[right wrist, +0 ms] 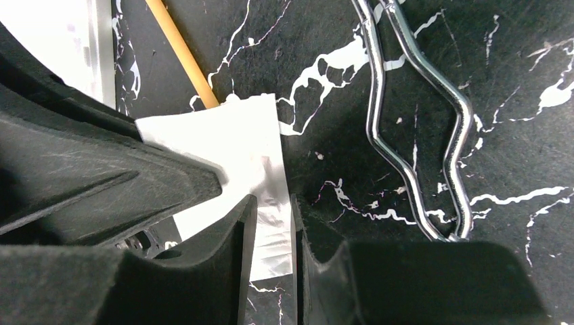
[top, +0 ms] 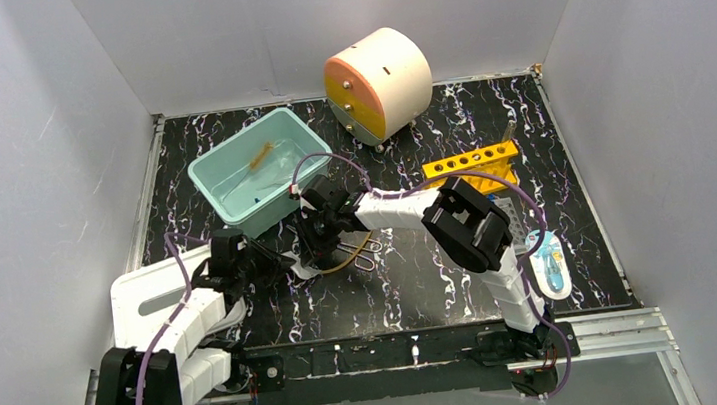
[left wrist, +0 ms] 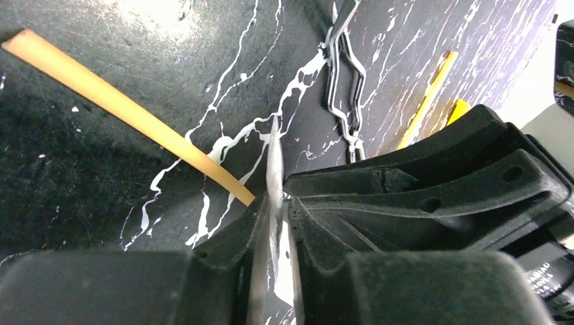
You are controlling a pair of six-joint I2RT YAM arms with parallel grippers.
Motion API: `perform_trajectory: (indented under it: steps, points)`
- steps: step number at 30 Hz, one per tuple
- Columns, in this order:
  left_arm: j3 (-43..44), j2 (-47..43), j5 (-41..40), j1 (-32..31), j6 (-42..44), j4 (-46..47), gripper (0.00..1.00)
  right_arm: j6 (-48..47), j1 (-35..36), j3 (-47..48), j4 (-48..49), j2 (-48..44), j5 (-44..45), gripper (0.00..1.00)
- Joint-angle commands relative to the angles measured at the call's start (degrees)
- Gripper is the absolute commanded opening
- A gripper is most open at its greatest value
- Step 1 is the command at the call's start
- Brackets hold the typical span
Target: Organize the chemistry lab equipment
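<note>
Top external: two claws [top: 286, 267] [top: 315, 257], both pinching one white packet [right wrist: 250, 162]

A black white-veined marble-look table [top: 424, 286] carries a teal bin [top: 261, 172], a round drawer unit [top: 377, 82] at the back, a yellow holed rack [top: 471, 163], metal forceps [right wrist: 416, 135] beside a white packet [right wrist: 237, 142] (near centre), and a blister pack [top: 549, 265] at right.
</note>
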Motion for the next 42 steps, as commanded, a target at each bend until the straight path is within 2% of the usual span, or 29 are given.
perform_trajectory:
  steps: [1,3,4,14,20,25,28,35,42]
  points:
    - [0.27,-4.57,-0.58,-0.27,0.5,-2.58,0.1,0.07,0.18,0.61,-0.7,-0.45,1.62,0.33]
    - [0.79,-6.06,-1.45,-0.27,1.03,-6.28,0.01,0.25,0.25,0.37,-1.23,-1.51,3.93,0.34]
    - [1.2,-6.63,-1.78,-0.27,1.42,-7.75,0.0,0.38,0.17,0.15,-1.53,-2.21,5.52,0.34]
    - [9.66,-12.18,-1.57,-0.36,7.56,-20.76,0.0,0.88,-1.04,-3.98,-1.14,-13.71,18.7,0.43]
    - [16.16,-17.11,-2.53,-0.45,11.01,-29.77,0.0,1.6,-2.39,-6.78,0.64,-19.16,21.52,0.46]
    - [23.4,-17.68,-4.48,-0.45,15.58,-35.58,0.0,1.98,-3.22,-7.8,0.74,-21.67,23.25,0.47]
    - [33.35,-13.68,-6.22,-0.45,22.67,-37.57,0.0,2.01,-3.58,-8.59,0.27,-23.08,23.93,0.47]
    - [57.27,2.63,-7.04,-0.37,38.76,-43.36,0.0,1.4,-4.29,-10.01,-1.46,-25.42,24.63,0.47]
    - [68.57,15.85,-16.77,-0.34,53.2,-46.8,0.0,-0.69,-5.06,-11.27,-3.53,-28.25,25.96,0.47]
